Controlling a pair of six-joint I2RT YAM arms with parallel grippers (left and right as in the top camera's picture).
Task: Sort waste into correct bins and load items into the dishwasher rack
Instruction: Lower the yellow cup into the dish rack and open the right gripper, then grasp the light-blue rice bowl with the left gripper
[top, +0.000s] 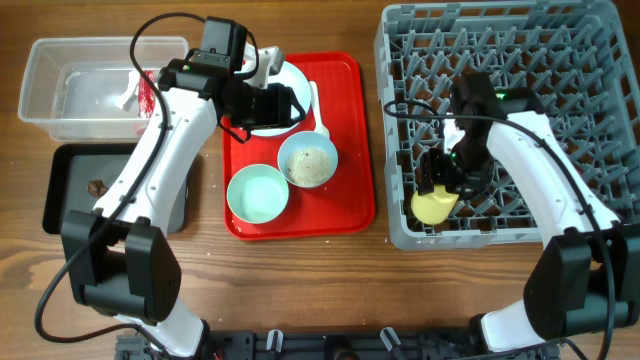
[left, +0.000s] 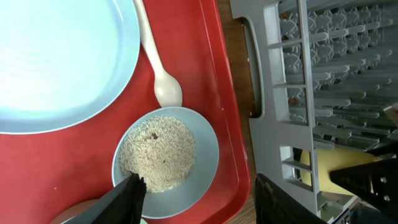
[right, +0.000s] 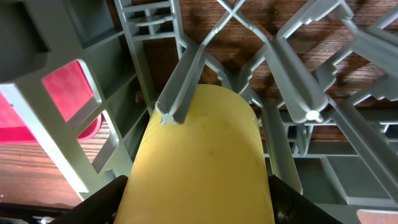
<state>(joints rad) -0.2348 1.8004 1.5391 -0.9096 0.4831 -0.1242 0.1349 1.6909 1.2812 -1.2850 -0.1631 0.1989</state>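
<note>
- Wooden table under both my arms, with the grey dish rack on the right side of it.
- My right gripper is clamped on a yellow cup, one finger against each side of it.
- That cup sits inside the rack, in its near left corner, lying tilted among the grey pegs; one peg rests against its upper left side.
- My left gripper hangs with its jaws apart and nothing between them, above the red tray in the middle of the table.
- Just under those fingers is a pale blue bowl holding rice.
- A white spoon lies just beyond the bowl, its scoop close to the rim and its handle running along the edge of a big pale blue plate.
- An empty mint green bowl sits to the near left of the rice bowl, on the same tray.
- Far left of the table: a clear plastic tub with some white and red scraps in it.
- Just nearer than the tub is a black bin with a small brown bit inside.
</note>
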